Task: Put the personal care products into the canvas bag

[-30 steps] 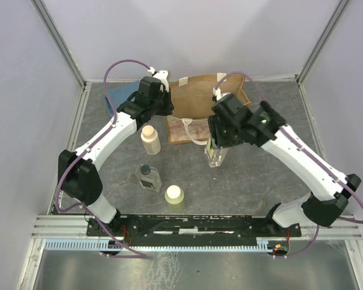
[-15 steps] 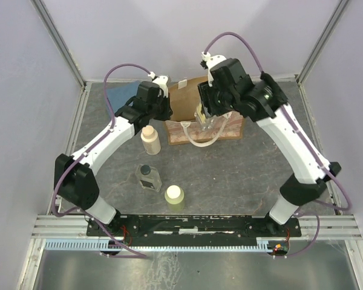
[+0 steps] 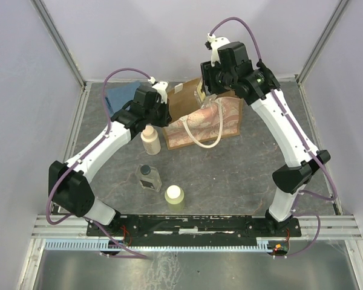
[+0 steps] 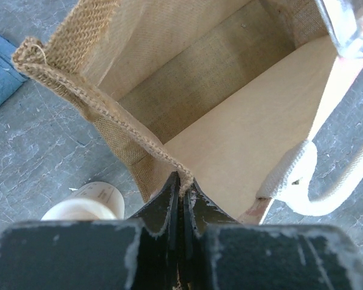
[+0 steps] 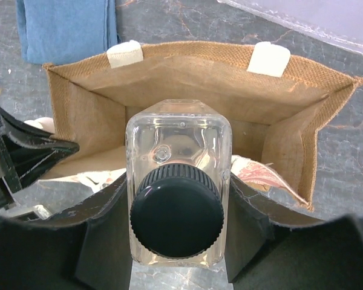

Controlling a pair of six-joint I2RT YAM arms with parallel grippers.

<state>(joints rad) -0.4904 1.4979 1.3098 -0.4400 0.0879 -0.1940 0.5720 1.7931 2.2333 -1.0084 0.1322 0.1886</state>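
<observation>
The right claw (image 5: pixel 176 202) grips a clear dark-capped bottle (image 5: pixel 177 130) upright, directly above the open canvas bag (image 5: pixel 187 51). The left claw (image 4: pixel 181 184) is closed on the bag's burlap rim, holding it.

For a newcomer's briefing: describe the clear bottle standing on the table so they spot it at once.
Find the canvas bag at the back of the table. Three containers stand in front of its left end, running toward the near edge; the clear bottle is the middle one, between the beige bottle and the yellow jar. Of those, only it is see-through with a dark cap.
</observation>
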